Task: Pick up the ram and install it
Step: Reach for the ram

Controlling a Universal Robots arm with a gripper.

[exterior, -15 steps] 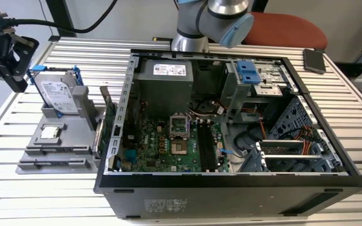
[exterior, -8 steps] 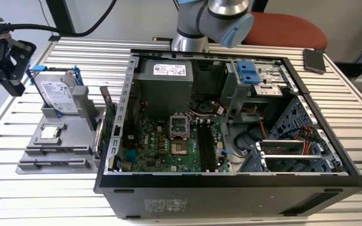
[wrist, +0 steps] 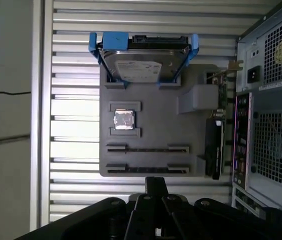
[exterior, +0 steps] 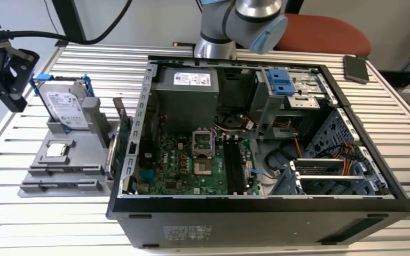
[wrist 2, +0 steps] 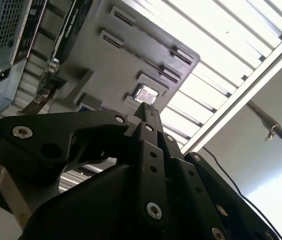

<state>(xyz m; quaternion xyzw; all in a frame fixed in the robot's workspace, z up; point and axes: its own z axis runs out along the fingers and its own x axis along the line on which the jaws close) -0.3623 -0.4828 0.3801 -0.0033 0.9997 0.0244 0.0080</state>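
Ram (exterior: 228, 162): apparently the long dark stick standing in the grey tray's slotted holders, outside the open case (exterior: 262, 213); well apart from the end effector (wrist: 154, 184).
End effector: fingers drawn together, nothing seen between them.
Grey tray (wrist: 151, 115): below the end effector on the desk (wrist: 76, 107), carrying a hard drive (wrist: 138, 65) and a processor chip (wrist: 124, 120).

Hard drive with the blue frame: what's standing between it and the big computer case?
A green expansion card stands on edge between the hard drive and the computer case, at the gray holder's side. The exterior view shows it.
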